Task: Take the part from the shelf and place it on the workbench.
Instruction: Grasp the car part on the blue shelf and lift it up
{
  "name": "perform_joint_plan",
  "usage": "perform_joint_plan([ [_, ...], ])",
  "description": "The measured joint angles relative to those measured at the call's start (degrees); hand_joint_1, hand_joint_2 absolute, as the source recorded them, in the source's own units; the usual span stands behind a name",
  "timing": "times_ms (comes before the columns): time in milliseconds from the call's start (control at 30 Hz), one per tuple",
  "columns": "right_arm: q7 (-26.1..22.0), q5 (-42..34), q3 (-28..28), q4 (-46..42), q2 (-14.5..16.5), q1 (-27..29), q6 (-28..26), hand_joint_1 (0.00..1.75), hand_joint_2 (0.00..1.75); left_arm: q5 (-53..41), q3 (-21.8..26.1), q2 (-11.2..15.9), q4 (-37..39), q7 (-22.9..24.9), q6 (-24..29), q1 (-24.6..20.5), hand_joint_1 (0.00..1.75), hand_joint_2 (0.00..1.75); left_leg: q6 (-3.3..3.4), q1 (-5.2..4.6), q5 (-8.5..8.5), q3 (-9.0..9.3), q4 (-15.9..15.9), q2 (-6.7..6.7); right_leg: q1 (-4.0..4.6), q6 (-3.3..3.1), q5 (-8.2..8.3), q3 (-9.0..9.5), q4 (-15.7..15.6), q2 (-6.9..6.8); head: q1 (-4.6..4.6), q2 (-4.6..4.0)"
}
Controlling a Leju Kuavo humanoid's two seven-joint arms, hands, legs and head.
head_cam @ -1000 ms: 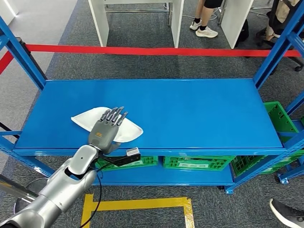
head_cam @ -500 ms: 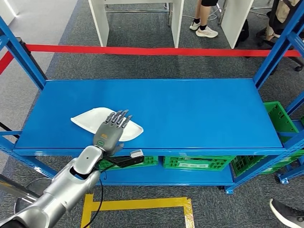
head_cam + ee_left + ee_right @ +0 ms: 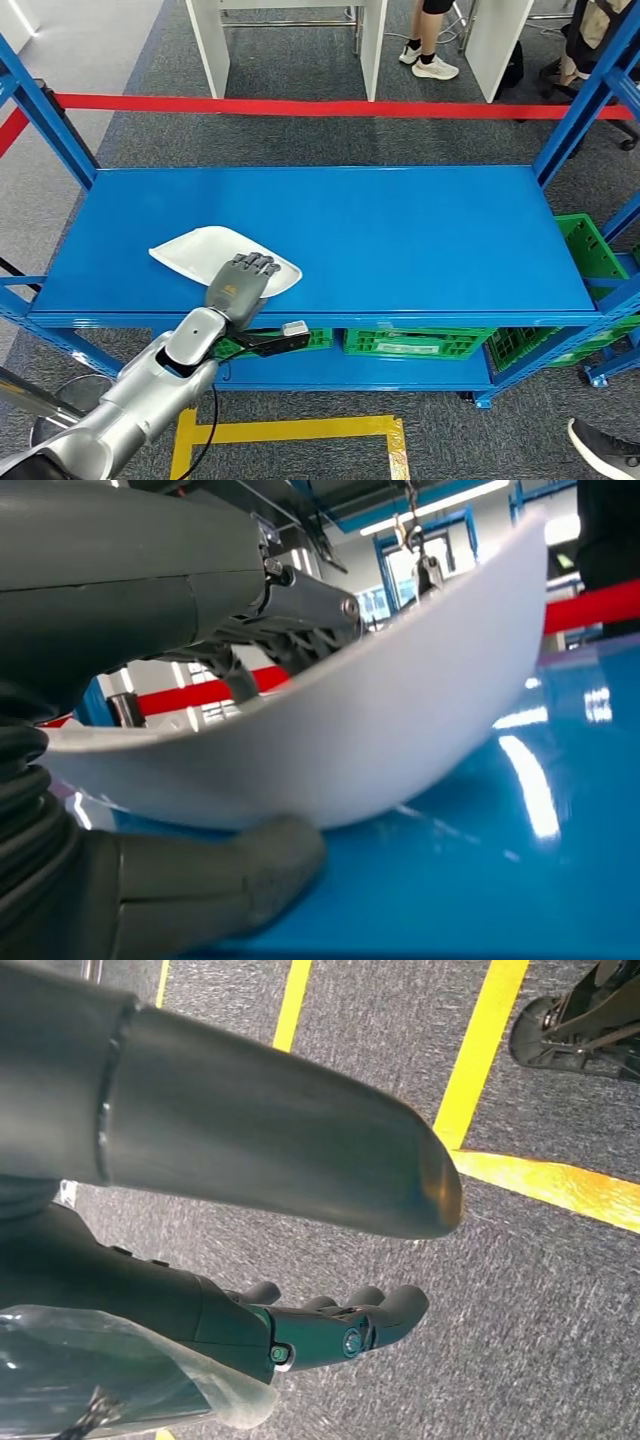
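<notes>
Left hand closes over the near edge of the white part on the shelf.

Over the last second the left hand (image 3: 240, 283), low and left of centre in the head view, has slid back toward the shelf's front lip and its fingers have curled down from flat to hooked over the part (image 3: 198, 251). In the left wrist view the thumb (image 3: 226, 875) lies under the part's (image 3: 362, 730) rim and the darker fingers sit on top, so it looks pinched, its far edge tilted up off the blue shelf (image 3: 423, 240). Likely the grasp is nearly set; lifting comes next. The right hand (image 3: 332, 1335) hangs over the floor, fingers loosely extended, holding nothing.
</notes>
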Motion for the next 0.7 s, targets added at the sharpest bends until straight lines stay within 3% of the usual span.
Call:
perform_joint_plan([
  [700,2.2,-3.5,1.5,-2.1,0.0,1.6,0.6,0.0,0.0,1.8,-0.5,-0.5,2.0,0.6,-4.3,-1.9,1.75,1.75,0.0,0.0,0.0,0.01,0.0,0.0,0.0,0.0,0.0,0.02,0.0,0.01,0.01,0.0],
])
